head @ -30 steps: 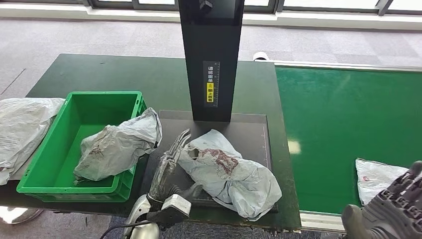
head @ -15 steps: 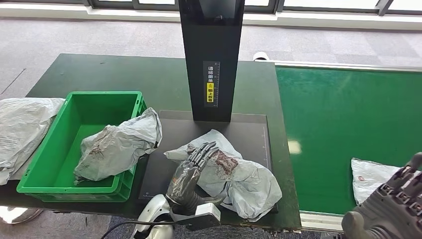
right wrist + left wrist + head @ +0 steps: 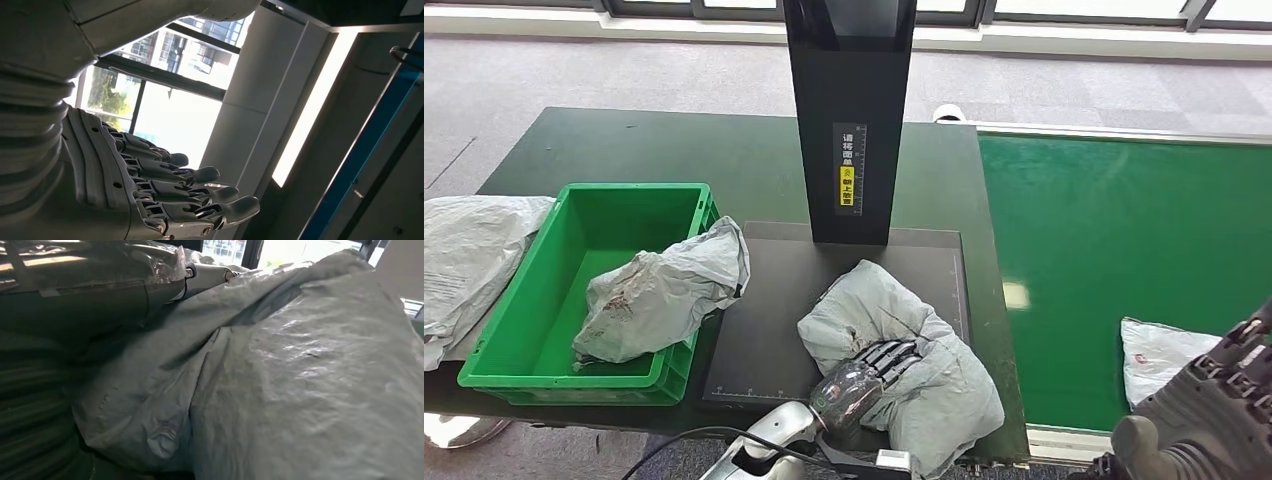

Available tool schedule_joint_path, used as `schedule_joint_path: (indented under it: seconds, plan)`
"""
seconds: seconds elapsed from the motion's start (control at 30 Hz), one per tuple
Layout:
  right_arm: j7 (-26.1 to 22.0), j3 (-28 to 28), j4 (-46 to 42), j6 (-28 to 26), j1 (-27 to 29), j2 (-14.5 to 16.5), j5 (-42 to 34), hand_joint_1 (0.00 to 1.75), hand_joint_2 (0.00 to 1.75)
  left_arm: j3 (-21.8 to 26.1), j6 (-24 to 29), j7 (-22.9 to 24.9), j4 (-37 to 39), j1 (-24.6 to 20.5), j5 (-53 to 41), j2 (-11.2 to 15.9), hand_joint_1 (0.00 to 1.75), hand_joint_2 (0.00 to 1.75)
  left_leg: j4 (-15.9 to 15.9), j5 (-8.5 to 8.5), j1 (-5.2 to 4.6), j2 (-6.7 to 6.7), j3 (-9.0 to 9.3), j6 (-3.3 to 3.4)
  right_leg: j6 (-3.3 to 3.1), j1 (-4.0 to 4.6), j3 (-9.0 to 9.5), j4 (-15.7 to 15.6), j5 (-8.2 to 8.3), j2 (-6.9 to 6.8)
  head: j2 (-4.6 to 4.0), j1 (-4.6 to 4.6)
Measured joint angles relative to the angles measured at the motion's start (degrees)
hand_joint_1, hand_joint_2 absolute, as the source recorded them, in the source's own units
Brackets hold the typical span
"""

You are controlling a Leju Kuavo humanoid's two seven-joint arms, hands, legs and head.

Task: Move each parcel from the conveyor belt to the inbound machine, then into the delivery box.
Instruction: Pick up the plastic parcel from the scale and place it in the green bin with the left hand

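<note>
So the grey parcel (image 3: 904, 352) on the inbound machine's plate (image 3: 769, 320) has been flipped label-down and is now touched by the left hand (image 3: 869, 368). The right hand (image 3: 1214, 420), fingers spread, is kept near another parcel (image 3: 1159, 352) on the conveyor belt (image 3: 1114, 240). Green box (image 3: 574, 275) next, probably.

The black scanner post (image 3: 848, 120) bears a small Chinese label, too small to read.

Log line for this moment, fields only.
left hand: on grey parcel, scanner plate | right hand: empty | green bin: one parcel
</note>
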Motion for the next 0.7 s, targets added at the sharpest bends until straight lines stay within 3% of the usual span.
schedule_joint_path:
  seconds: [0.03, 0.17, 0.7]
  plan:
    - [0.0, 0.0, 0.0, 0.0, 0.0, 0.1, 0.0, 0.0, 1.75, -0.2, 0.0, -0.1, 0.6, -0.2, 0.0, -0.1, 0.0, 1.75, 0.0, 0.0, 0.0, 0.0, 0.01, 0.0, 0.0, 0.0, 0.01, 0.0, 0.0, 0.0, 0.01, 0.0]
    - [0.0, 0.0, 0.0, -0.1, -0.1, 0.3, 0.3, 0.0, 1.75, -0.8, 0.4, -0.8, 2.5, -1.2, 0.8, -0.2, 1.75, 1.75, 0.0, 0.0, 0.0, -0.03, 0.04, 0.0, 0.02, 0.0, 0.07, 0.0, -0.01, -0.04, 0.01, 0.0]
    - [0.0, -2.0, -0.4, -0.4, -0.2, 6.3, 4.7, 0.0, 1.75, -2.5, 7.2, -9.4, -2.2, -2.1, 12.8, -0.3, 1.75, 1.75, 0.0, 0.02, 0.0, 0.01, 0.09, 0.01, 0.0, 0.0, 0.07, 0.0, 0.01, 0.0, 0.0, 0.0]
